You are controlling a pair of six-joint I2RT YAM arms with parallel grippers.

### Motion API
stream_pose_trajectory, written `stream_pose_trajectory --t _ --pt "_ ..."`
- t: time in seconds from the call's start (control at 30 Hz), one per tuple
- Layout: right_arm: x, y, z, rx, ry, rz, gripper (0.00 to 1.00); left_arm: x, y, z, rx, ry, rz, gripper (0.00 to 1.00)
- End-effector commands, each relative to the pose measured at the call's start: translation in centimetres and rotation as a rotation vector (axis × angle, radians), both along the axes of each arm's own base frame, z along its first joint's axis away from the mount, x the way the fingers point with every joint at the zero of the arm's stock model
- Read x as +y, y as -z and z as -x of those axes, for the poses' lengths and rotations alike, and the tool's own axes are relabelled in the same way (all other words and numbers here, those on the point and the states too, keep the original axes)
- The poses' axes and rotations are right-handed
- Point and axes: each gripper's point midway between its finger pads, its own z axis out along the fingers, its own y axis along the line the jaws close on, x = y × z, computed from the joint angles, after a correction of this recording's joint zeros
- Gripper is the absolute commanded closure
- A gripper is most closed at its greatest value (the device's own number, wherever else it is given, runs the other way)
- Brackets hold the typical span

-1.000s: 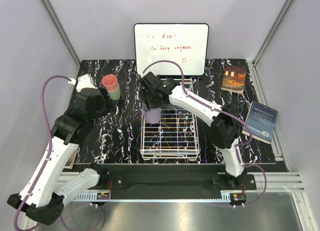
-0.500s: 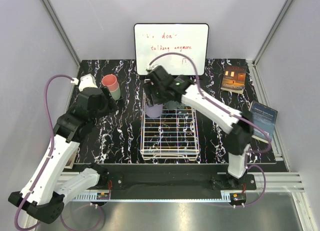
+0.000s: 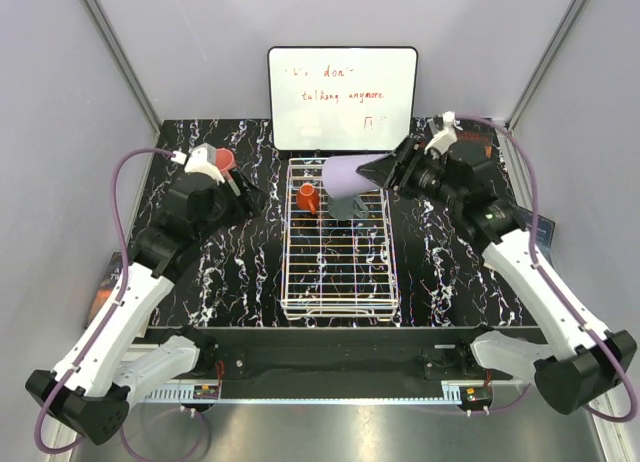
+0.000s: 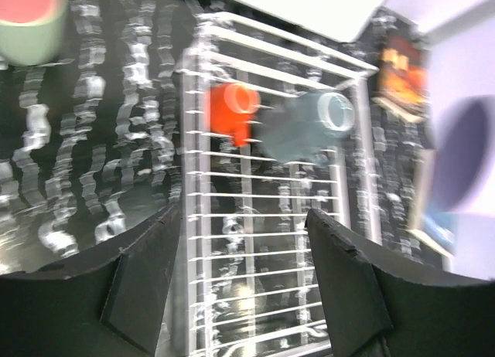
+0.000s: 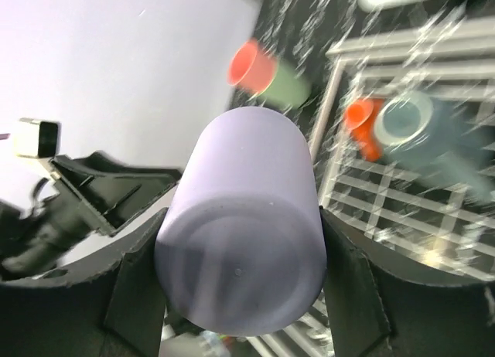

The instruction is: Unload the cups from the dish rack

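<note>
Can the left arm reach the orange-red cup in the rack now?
Probably yes. The left pincer is open, empty and faces the orange-red cup in the far left of the dish rack; only its low wire wall lies between. The right pincer holds the lavender cup aside.

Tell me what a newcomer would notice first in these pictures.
The right gripper holds a lavender cup sideways in the air above the far end of the white dish rack. An orange cup and a grey mug sit at that end. A whiteboard with red writing stands behind.
</note>
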Motion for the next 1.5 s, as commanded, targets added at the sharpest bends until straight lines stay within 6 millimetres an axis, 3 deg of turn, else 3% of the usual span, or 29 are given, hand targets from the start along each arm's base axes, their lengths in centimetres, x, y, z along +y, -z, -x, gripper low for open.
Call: stream_pose_trajectory --t 0.0,0.03,0.07,0.13,0.17,0.47,0.67,0.8,0.9,1.1,1.3,1.47 --pt "3.4 -2.9 2.7 0.014 -0.263 -0.303 1.0 -4.4 -6.3 0.2 -0.218 0.182 0.252 0.3" --pt "3.7 -3.2 2.9 -0.03 -0.294 -0.347 1.0 -4.9 -6.3 0.4 -0.227 0.208 0.279 0.3" --pt "4.1 -3.6 3.8 0.005 -0.347 -0.409 1.0 -5.6 -7.9 0.3 -0.287 0.24 0.325 0.3" --pt "4.5 -4.5 4.3 -0.007 -0.411 -0.518 1.0 -7.1 -8.1 0.8 -0.281 0.319 0.398 0.3" --pt "4.6 -4.7 4.6 -0.004 -0.435 -0.541 1.0 -7.6 -9.3 0.9 -0.321 0.347 0.432 0.3" --pt "5.3 -4.0 4.1 0.022 -0.482 -0.568 1.0 -9.3 -11.2 2.2 -0.375 0.463 0.586 0.3" --pt "5.4 -3.7 3.8 0.023 -0.478 -0.56 1.0 -8.8 -11.3 1.7 -0.383 0.418 0.584 0.32" --pt "4.7 -5.6 4.0 -0.046 -0.458 -0.552 1.0 -7.3 -10.1 0.5 -0.353 0.307 0.482 0.32" --pt "4.4 -5.9 3.9 -0.068 -0.418 -0.504 1.0 -6.2 -9.4 -0.1 -0.324 0.233 0.436 0.31" --pt "3.7 -3.6 2.7 -0.012 -0.328 -0.479 1.0 -5.5 -8.8 -0.6 -0.301 0.181 0.413 0.32" --pt "4.2 -1.6 1.8 0.048 -0.317 -0.465 1.0 -5.8 -10.2 -0.1 -0.331 0.212 0.435 0.32" --pt "4.6 -1.1 1.2 0.058 -0.324 -0.464 1.0 -6.4 -12.1 0.9 -0.385 0.274 0.47 0.32"
